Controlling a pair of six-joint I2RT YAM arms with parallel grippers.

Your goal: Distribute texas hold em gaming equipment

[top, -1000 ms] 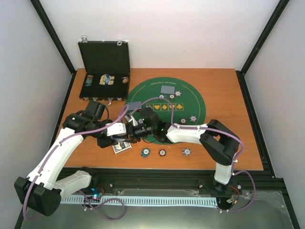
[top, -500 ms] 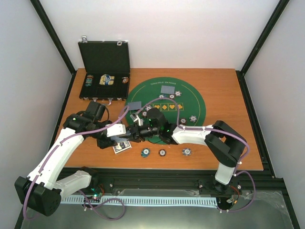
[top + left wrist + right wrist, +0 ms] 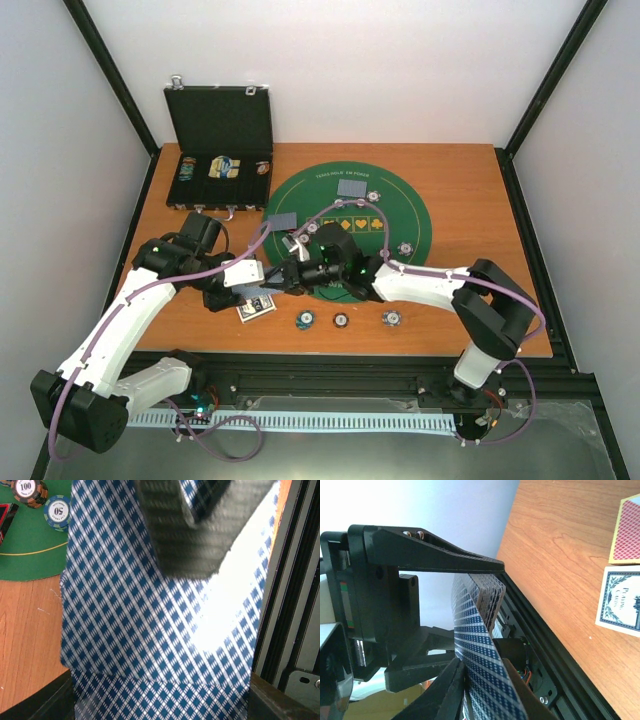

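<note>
My left gripper is shut on a deck of blue-checked playing cards, held flat above the table's near left part. In the right wrist view my right gripper is shut on the top card, which bends away from the deck. Both grippers meet at the deck in the top view, the right gripper on its right. Two face-down cards lie on the green mat. Striped poker chips sit along the near edge.
An open black case stands at the back left with items inside. A card box lies under the left gripper, with a red-backed card near it in the right wrist view. More chips rest on the mat.
My right gripper has closed on the top card of the deck, and its arm has moved slightly right. The left gripper has held still with the deck.
</note>
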